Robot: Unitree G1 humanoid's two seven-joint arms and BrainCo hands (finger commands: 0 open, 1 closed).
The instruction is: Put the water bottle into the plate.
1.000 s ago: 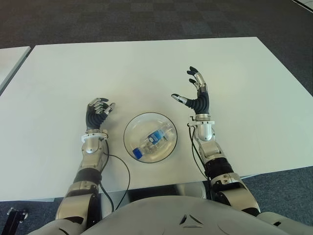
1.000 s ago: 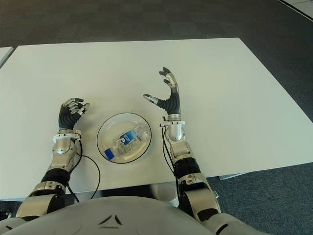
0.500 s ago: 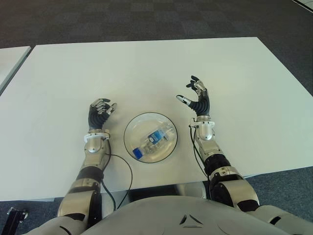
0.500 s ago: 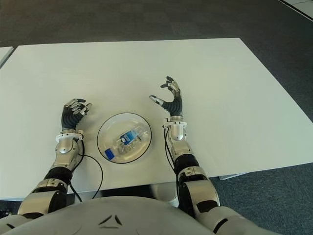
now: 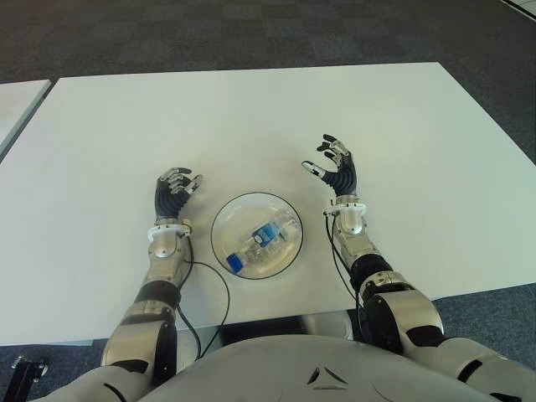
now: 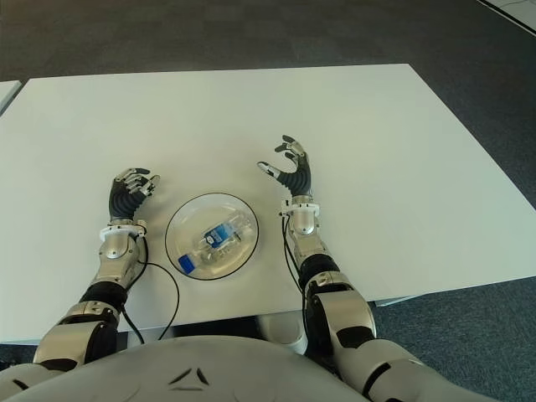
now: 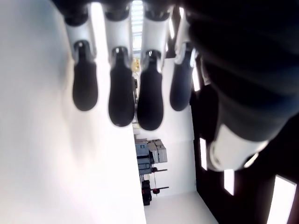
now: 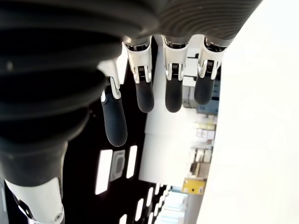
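Observation:
A small clear water bottle (image 5: 261,238) with a blue label and blue cap lies on its side inside the clear round plate (image 5: 228,223), near the table's front edge. My right hand (image 5: 335,168) is just right of the plate, fingers (image 8: 144,91) spread and holding nothing. My left hand (image 5: 173,191) shows just left of the plate, fingers (image 7: 120,93) loosely curled and empty. Neither hand touches the bottle or plate.
The white table (image 5: 251,117) stretches far beyond the hands. A black cable (image 5: 219,293) runs from my left forearm to the table's front edge. Dark carpet (image 5: 251,33) lies past the far edge, and another white table's corner (image 5: 17,100) shows at far left.
My right hand has drawn back toward me and lowered, staying open. My left hand shifted slightly. The bottle stays lying in the plate.

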